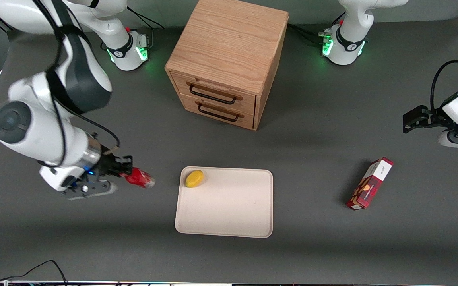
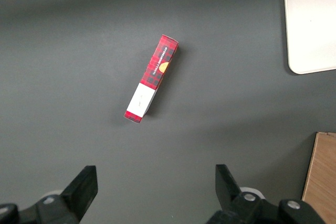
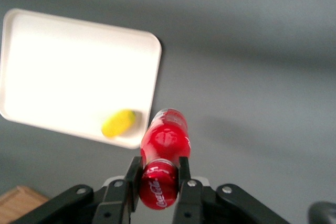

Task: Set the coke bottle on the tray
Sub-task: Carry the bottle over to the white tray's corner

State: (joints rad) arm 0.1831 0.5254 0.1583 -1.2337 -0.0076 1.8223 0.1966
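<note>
Right wrist view: hand clamped on coke bottle — cap end between the fingers, base pointing toward tray. Bottle lifted off bench, just beside tray's edge — near yellow fruit.

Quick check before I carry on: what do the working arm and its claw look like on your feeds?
The arm has glossy white shells with dark grey joint sections and a round grey end cap. A black cable runs along it. A bare metal ring sits at the wrist, with a small blue light nearby. The claw, beside the tray, is black, with two flat fingers.
</note>
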